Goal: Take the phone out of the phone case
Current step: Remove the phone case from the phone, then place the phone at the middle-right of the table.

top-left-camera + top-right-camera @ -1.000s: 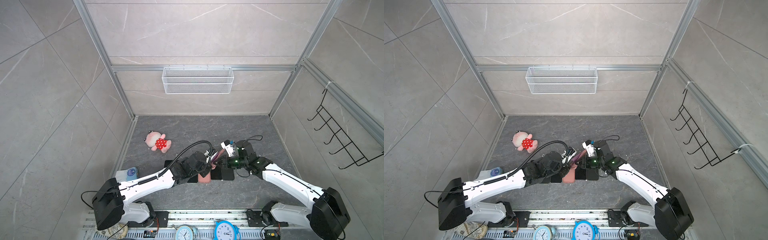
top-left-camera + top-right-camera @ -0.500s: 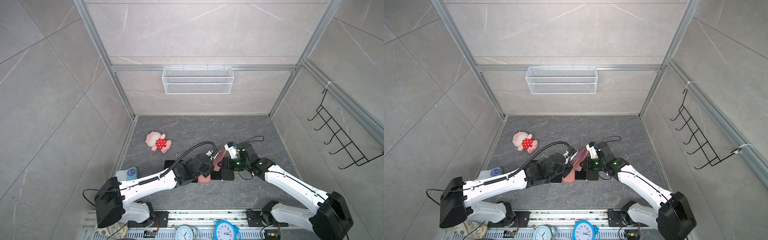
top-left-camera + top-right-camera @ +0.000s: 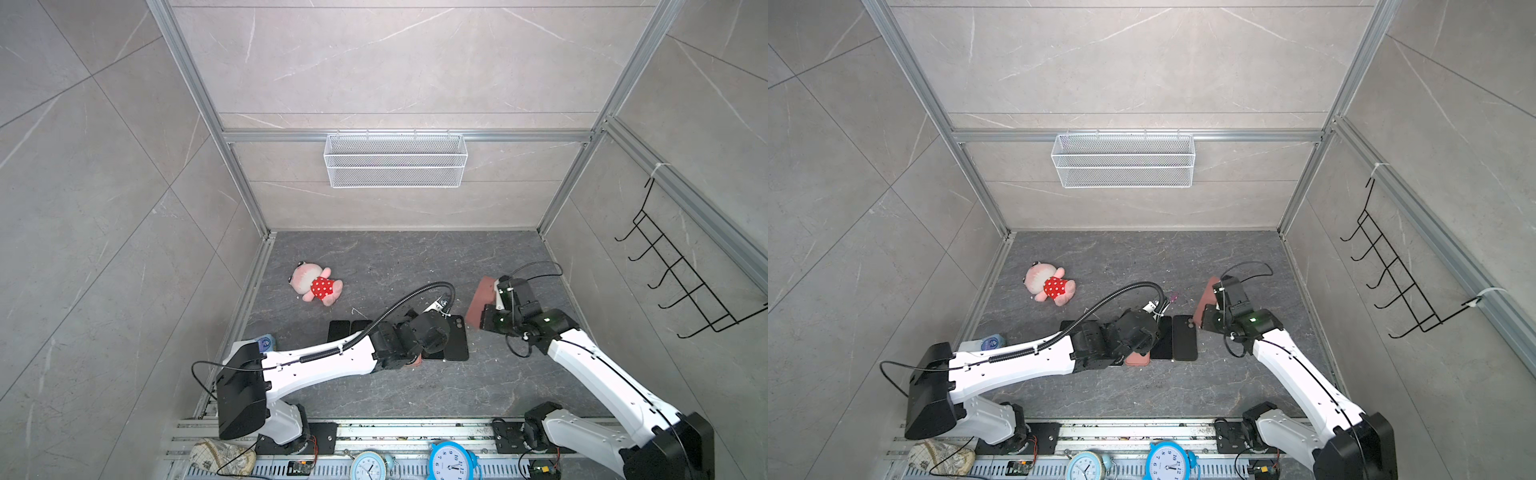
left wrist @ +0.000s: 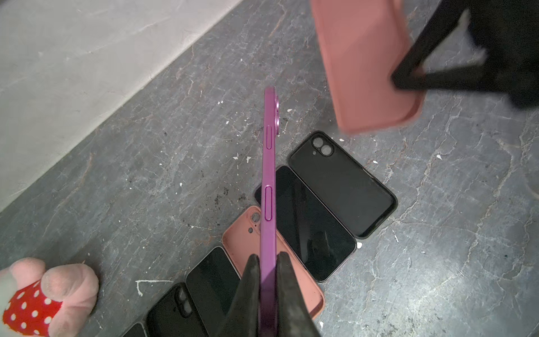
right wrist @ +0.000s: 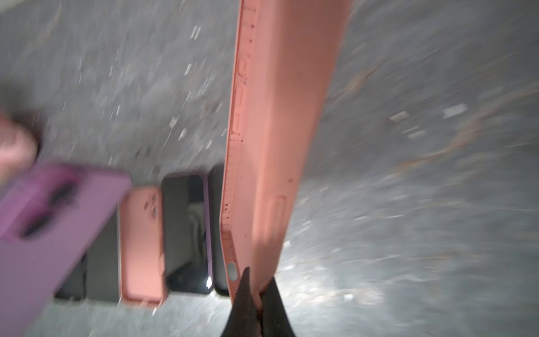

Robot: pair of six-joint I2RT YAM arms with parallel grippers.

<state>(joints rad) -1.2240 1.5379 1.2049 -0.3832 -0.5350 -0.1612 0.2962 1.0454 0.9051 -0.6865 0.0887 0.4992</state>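
Since a second ago the arms have split apart: my right gripper point(image 5: 259, 275) has swung off to the side with the pink case point(image 5: 280, 116), well clear of the purple phone point(image 4: 269, 175) it was working on. So the hard bit looks done. Phone and case are fully separate.

Where things sit: my left gripper point(image 4: 267, 256) is clamped tight on one end of the phone, holding it on edge in the air over the row of phones and cases point(image 4: 306, 224) lying on the floor point(image 4: 145, 175). The right one is pinched shut on a corner of the case, up in the air to the right of that row. It looks empty, though that wrist view is pretty blurry.

What matters now, I reckon, is the put-down. I'd keep both grips firm, carry the phone to a bare patch of floor instead of dropping it on the others, tip it flat, and only let go once it's touching. Same for the case, well apart from the phone. That thin edge grip could slip if I rush.
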